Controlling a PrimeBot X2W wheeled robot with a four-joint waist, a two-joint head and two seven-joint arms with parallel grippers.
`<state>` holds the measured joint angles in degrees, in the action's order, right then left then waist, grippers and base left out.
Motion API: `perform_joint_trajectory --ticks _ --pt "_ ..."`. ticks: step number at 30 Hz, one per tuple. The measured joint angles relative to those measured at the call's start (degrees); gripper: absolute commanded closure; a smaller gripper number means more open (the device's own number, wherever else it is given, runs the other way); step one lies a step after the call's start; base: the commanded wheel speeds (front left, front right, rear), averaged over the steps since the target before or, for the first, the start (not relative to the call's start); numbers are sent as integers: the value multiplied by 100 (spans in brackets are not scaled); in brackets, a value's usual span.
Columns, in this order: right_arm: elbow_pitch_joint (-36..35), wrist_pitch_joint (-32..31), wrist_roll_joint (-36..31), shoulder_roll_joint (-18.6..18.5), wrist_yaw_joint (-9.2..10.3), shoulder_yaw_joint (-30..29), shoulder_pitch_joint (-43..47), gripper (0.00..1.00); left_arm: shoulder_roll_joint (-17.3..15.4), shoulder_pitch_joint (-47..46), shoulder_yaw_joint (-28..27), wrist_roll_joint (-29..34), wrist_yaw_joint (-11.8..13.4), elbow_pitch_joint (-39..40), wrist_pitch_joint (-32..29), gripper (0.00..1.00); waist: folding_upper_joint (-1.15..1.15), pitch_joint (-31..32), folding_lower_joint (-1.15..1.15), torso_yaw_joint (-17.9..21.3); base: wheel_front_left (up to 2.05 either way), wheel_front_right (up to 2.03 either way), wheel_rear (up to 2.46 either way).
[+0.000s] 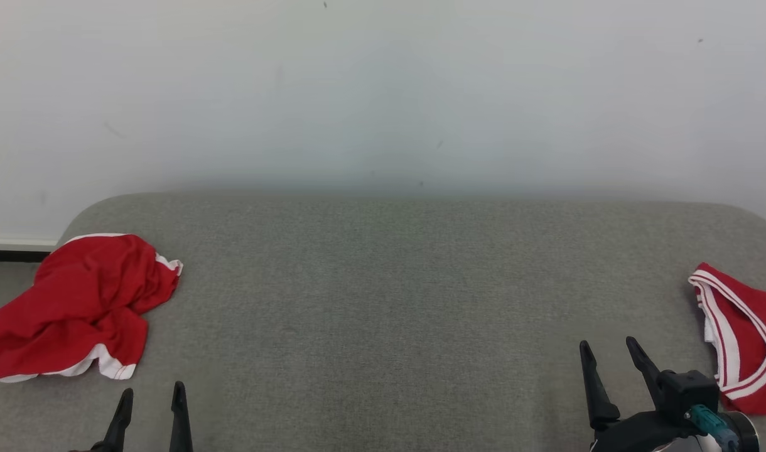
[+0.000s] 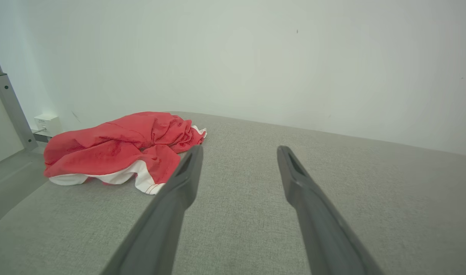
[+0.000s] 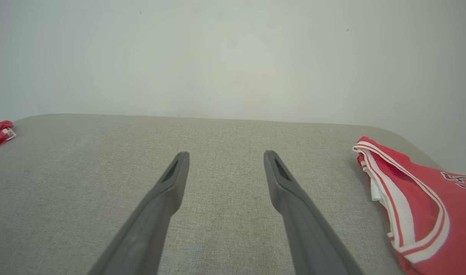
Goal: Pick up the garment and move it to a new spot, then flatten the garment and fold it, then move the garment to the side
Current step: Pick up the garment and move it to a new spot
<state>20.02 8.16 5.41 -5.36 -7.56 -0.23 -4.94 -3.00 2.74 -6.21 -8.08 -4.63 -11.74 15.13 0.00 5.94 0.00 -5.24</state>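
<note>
A crumpled red garment with white trim (image 1: 75,307) lies at the left edge of the grey padded table (image 1: 395,301); it appears again in the left wrist view (image 2: 118,149), ahead and to the left of the fingers. My left gripper (image 1: 152,397) hangs open near the front edge, just right of that heap, holding nothing. A folded red jersey with white striped trim (image 1: 738,339) rests at the right edge, also seen in the right wrist view (image 3: 416,206). My right gripper (image 1: 606,348) stands open and empty just left of the jersey.
A pale wall (image 1: 383,94) rises behind the table. Left of the table, a metal post (image 2: 11,107) and a white wall socket (image 2: 46,123) stand by the floor. The broad grey surface stretches between the two garments.
</note>
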Motion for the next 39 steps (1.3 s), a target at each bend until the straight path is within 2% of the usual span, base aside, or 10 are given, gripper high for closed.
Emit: perform_joint_trajectory --ticks 15,23,30,39 --pt "170 152 55 144 0 148 -5 0 -177 91 -113 90 2 -12 0 0 0 77 0 -1236 0 0 0" --pt "293 203 107 192 0 197 -28 0 -235 108 -175 58 9 -7 0 0 0 103 0 -1753 0 0 0" --pt "321 245 114 212 0 223 -36 0 -267 138 -220 44 57 40 0 0 0 95 0 -1955 0 0 0" --pt "294 246 136 219 0 274 -63 0 -312 186 -260 16 104 41 0 0 0 29 0 -1979 0 0 0"
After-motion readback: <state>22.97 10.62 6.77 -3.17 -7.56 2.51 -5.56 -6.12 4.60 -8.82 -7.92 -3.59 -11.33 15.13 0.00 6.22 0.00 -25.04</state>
